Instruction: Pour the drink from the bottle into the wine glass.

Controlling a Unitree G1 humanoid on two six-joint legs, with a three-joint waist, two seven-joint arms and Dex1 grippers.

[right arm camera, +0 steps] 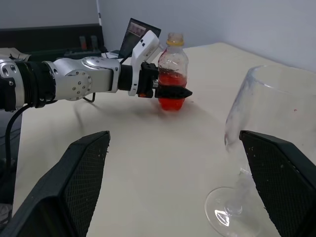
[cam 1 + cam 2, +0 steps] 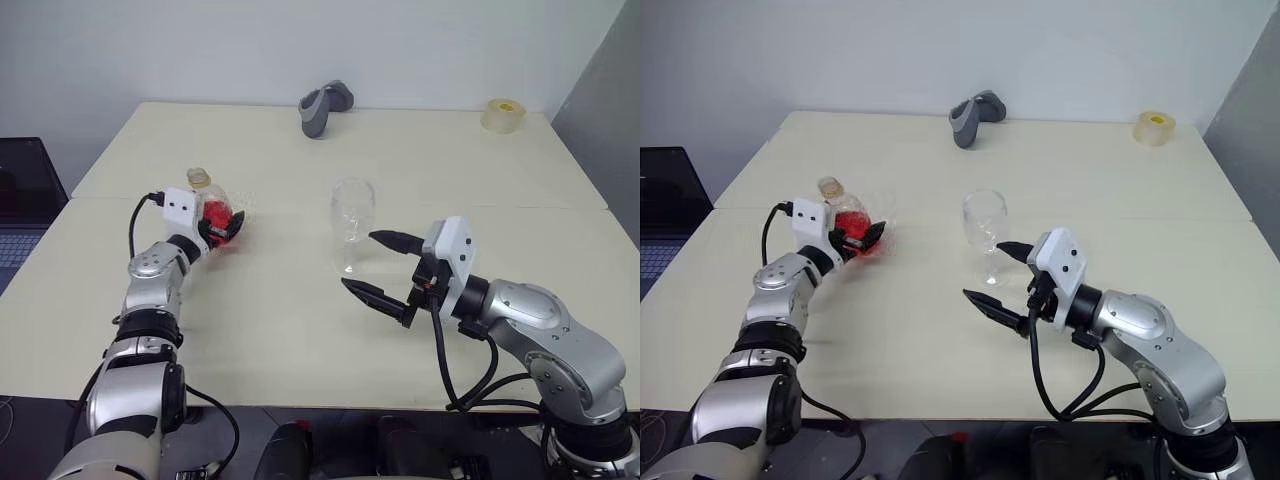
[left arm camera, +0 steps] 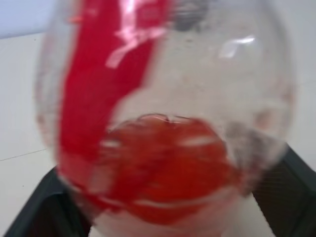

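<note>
The bottle stands upright on the left part of the table, open neck up, with the red drink filling its lower part. My left gripper reaches in level and is closing on the bottle's lower body, one black finger across its front. The clear, empty wine glass stands upright in the middle. My right gripper is open just in front of it, fingers spread level at the height of the bowl, apart from the glass.
The cream table has a seam across it behind the bottle. A grey curved object lies at the back centre and a tape roll at the back right. A dark laptop sits off the table's left side.
</note>
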